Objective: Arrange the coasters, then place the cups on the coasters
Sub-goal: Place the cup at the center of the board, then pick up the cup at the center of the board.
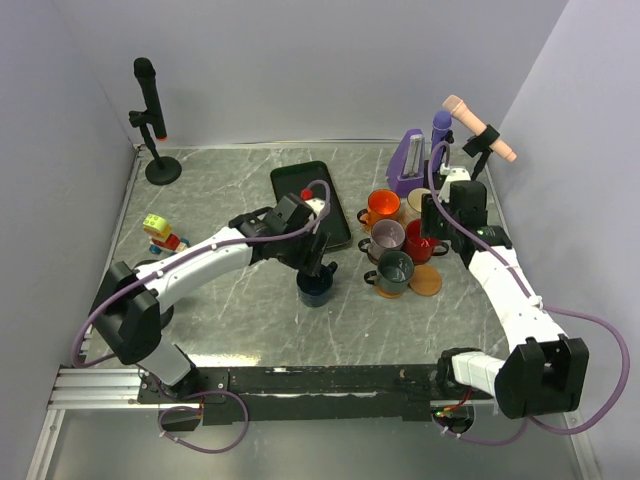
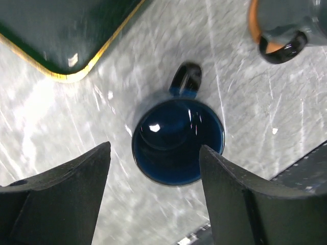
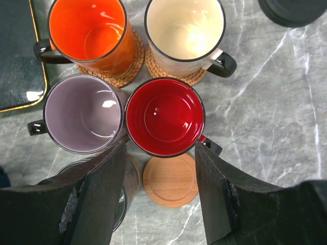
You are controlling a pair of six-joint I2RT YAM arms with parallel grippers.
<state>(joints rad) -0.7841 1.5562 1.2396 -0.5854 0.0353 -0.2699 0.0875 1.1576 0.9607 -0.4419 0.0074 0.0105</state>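
From above, the left gripper [image 1: 320,270] stands open astride the navy cup [image 1: 317,292] (on bare table [image 1: 230,310]), tray [image 1: 290,180] at 12 o'clock, green cup [image 1: 393,272] at 3, while the right gripper [image 3: 160,148] hangs open over the red cup [image 3: 164,116], bare coaster [image 3: 170,179] at its 6.

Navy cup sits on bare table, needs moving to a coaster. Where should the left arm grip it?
Pinch the rim wall of the navy cup from straight above, one finger inside, one outside. It stands upright, mouth open, so the wall is free. Probably best on the side opposite the handle, which juts sideways. The left gripper hangs open over it.
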